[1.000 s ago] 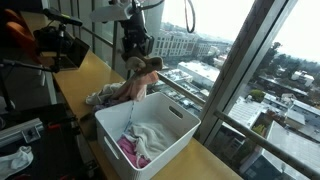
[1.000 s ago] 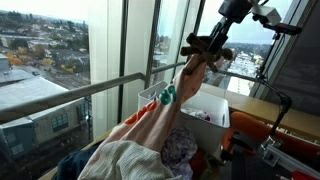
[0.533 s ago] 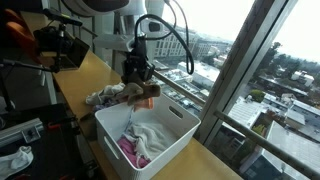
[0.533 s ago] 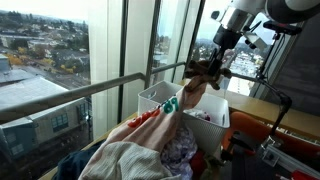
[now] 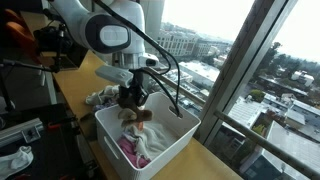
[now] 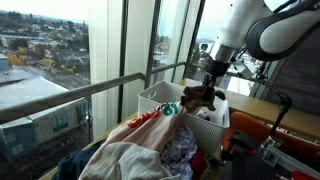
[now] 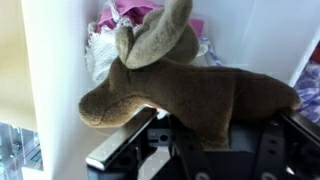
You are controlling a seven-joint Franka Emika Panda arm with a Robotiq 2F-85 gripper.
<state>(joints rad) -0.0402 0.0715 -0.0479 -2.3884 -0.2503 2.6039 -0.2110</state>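
My gripper (image 5: 133, 97) is shut on a brown plush moose toy (image 7: 190, 95), which fills the wrist view with its antlers up. In both exterior views the gripper holds the toy (image 5: 138, 114) at the mouth of the white plastic basket (image 5: 185, 132), above the pink and white clothes (image 5: 140, 148) lying in it. The toy also shows in an exterior view (image 6: 205, 97) at the basket's rim (image 6: 152, 93).
A heap of clothes (image 5: 102, 97) lies on the wooden counter (image 5: 90, 70) beside the basket; the same heap fills the foreground in an exterior view (image 6: 135, 150). Tall windows with a railing run along the counter. A camera on a tripod (image 5: 60, 45) stands behind.
The arm has come down, lowering the moose toy from above the basket to its mouth. The gripper has stayed shut on the toy.
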